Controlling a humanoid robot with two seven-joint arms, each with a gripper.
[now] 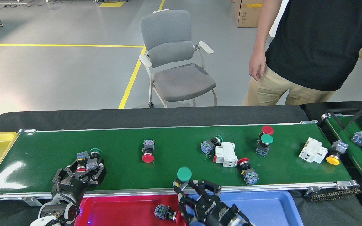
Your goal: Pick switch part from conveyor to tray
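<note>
Holding a green-capped switch (183, 176) in my right gripper (189, 191), I have it up off the conveyor (168, 150), right over the silver rail at the near edge. The fingers look clamped on the switch's body, with the green cap sticking up on top. This is the carry step, I think. The red tray (121, 210) and the blue tray (268, 204) sit just below the rail, and one switch (165, 213) already lies in the red one. Next I need to bring the switch over a tray, lower it, and let go. I cannot tell which tray it belongs in.

My left gripper (85, 169) sits over a little bunch of switches (88, 156) at the left end of the belt. Its fingers look to be around a red-capped one, but I cannot tell if they grip it. More switches wait farther along.
</note>
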